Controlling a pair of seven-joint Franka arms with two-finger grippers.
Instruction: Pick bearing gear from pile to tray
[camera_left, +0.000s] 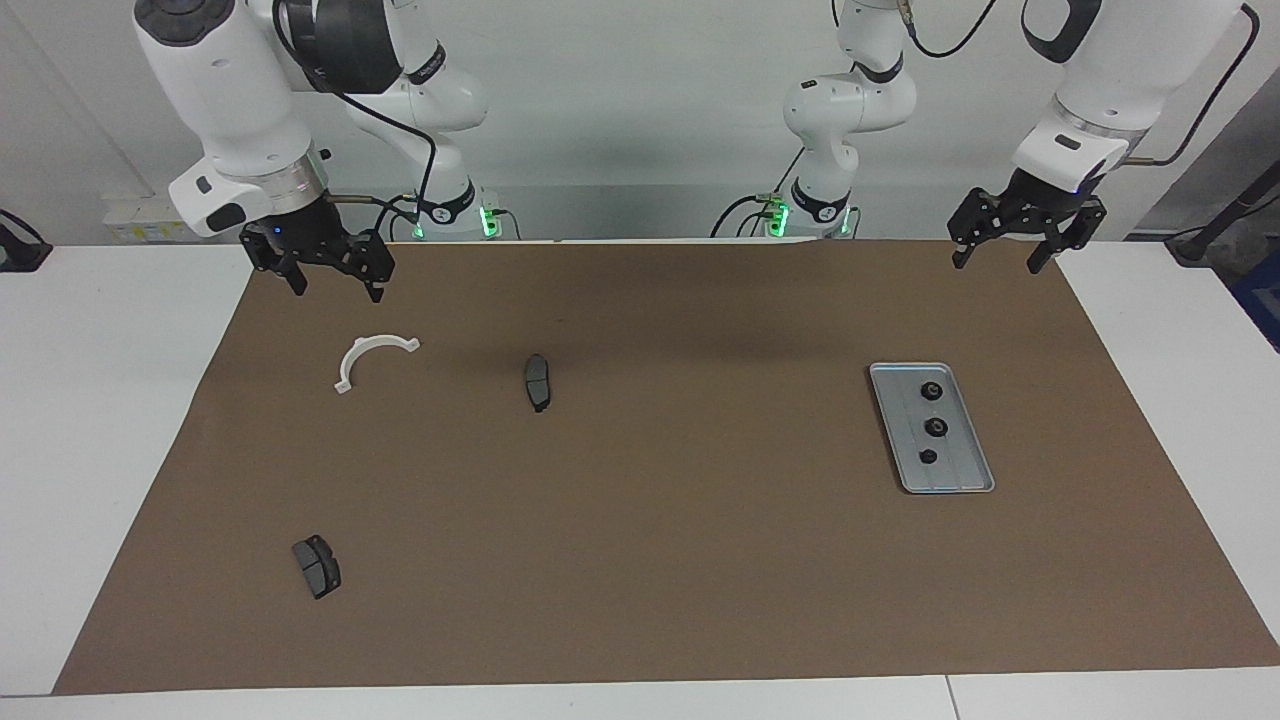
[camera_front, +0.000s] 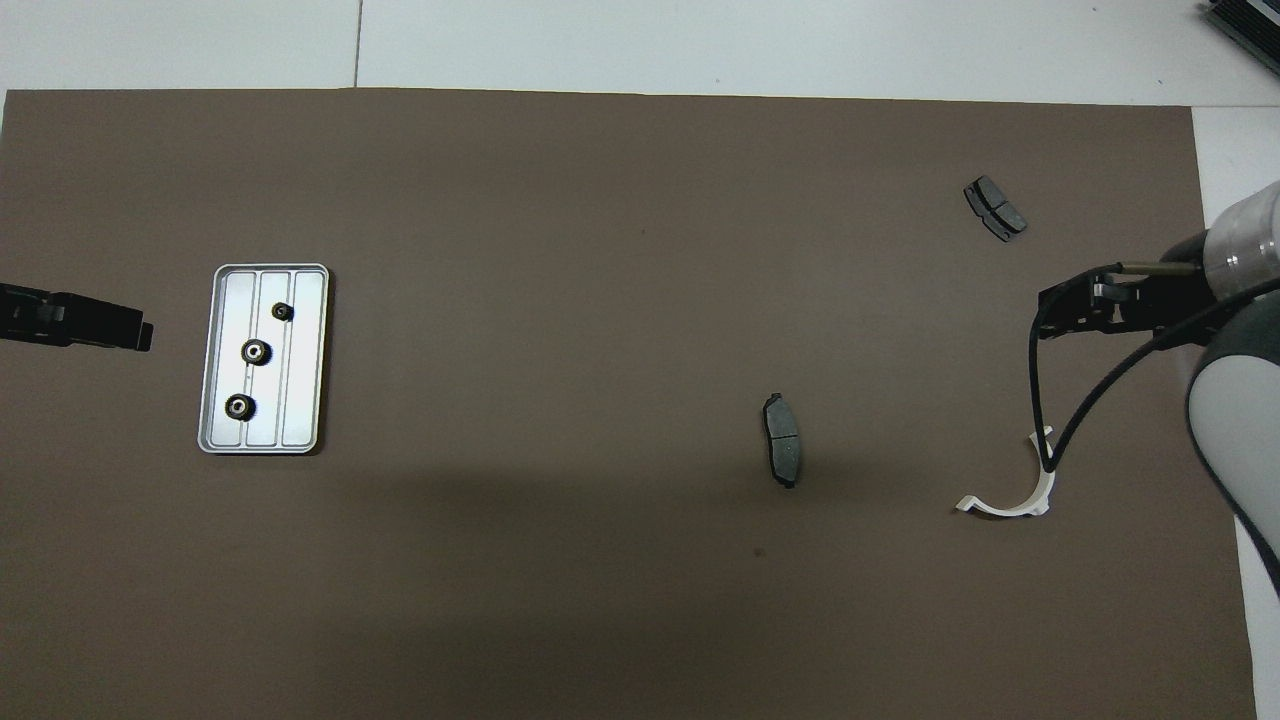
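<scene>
Three black bearing gears (camera_left: 935, 426) lie in a row inside the tray (camera_left: 975, 440), which sits on the brown mat (camera_left: 640, 560) toward the left arm's end of the table. The left gripper (camera_left: 1000, 258) hangs raised over the mat's edge at that end, fingers spread, grasping nothing. The right gripper (camera_left: 332, 279) hangs raised high over the mat near the white bracket (camera_left: 368, 357), fingers apart and empty. Two brake pads (camera_left: 537, 381) lie well apart on the mat.
</scene>
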